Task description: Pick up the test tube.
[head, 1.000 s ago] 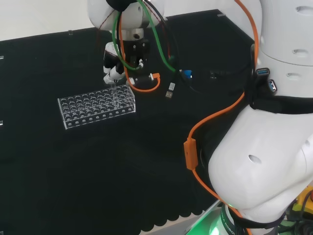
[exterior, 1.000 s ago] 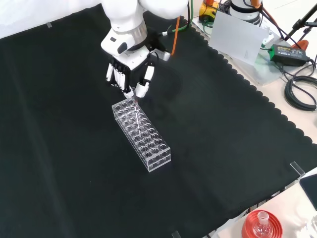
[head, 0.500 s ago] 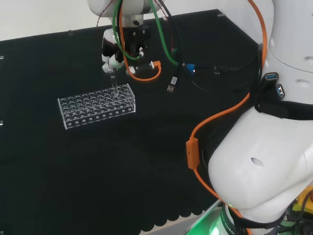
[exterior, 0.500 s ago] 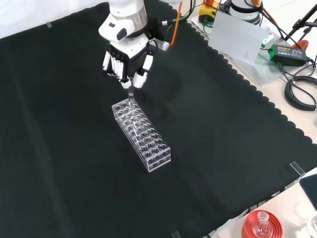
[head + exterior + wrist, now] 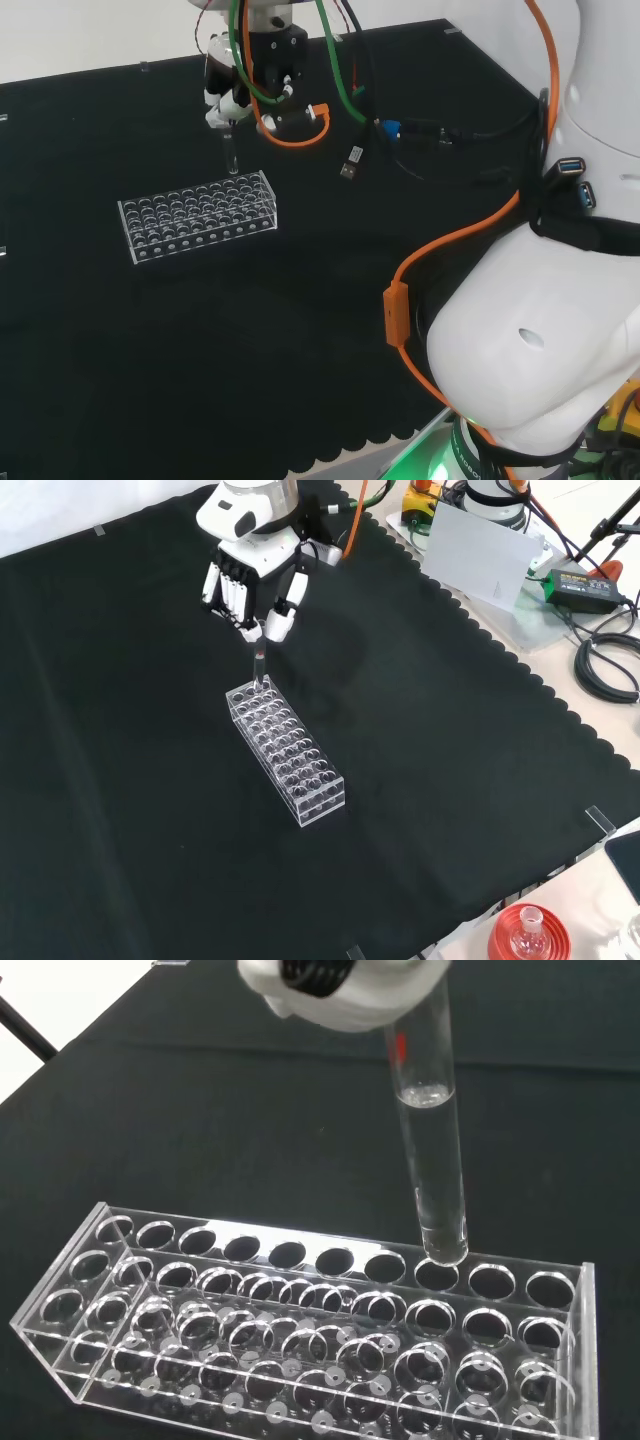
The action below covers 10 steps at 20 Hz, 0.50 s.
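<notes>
Rack (image 5: 198, 215) sits on the cloth at head view's left; hand (image 5: 232, 97) has risen, fingers pinching the tube (image 5: 229, 152), whose tip now hangs just clear above the rack's end holes; pick-up looks nearly complete

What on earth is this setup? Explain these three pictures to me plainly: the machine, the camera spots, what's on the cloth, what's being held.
It is one white robot arm with a robot hand instead of a claw. One camera looks over the arm from behind, one looks down from the front, one sits at the wrist. On the black cloth stands a clear rack full of holes. The robot hand pinches a clear glass test tube by its top, upright, its rounded bottom hanging clear above the rack. Some clear liquid seems to sit inside it.
</notes>
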Tool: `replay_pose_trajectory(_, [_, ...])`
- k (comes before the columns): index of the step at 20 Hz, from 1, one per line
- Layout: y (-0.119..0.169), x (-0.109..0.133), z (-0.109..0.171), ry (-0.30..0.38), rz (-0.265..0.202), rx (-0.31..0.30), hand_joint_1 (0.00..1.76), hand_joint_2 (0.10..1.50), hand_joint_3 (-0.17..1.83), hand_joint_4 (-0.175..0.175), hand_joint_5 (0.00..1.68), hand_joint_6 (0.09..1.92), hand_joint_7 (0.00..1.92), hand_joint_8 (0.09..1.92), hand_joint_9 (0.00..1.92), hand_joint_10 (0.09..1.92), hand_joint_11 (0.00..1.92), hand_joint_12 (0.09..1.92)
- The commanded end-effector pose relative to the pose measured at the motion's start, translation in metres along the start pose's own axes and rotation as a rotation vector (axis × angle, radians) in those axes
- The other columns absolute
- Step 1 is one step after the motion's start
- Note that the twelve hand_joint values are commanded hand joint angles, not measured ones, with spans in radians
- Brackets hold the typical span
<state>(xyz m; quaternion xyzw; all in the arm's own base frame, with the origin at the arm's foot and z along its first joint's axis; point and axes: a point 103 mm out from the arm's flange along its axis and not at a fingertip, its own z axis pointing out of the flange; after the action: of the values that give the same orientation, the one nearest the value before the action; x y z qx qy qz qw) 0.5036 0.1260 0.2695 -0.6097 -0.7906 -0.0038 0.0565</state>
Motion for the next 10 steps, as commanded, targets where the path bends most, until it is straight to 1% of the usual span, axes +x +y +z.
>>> replay_pose_trajectory(1, [-0.017,-0.008,-0.062,0.006,0.031,-0.049,1.42,0.95,0.01,-0.175,1.28,0.4,1.46,0.5,1.32,0.23,0.78,1.22])
replay_pose_trajectory(5, [-0.029,-0.004,-0.088,0.013,0.029,-0.071,1.42,0.95,0.01,-0.175,1.28,0.39,1.47,0.48,1.33,0.23,0.78,1.22])
replay_pose_trajectory(10, [-0.037,0.016,-0.113,0.023,-0.012,-0.095,1.42,0.95,0.01,-0.175,1.28,0.38,1.48,0.48,1.33,0.23,0.78,1.22])
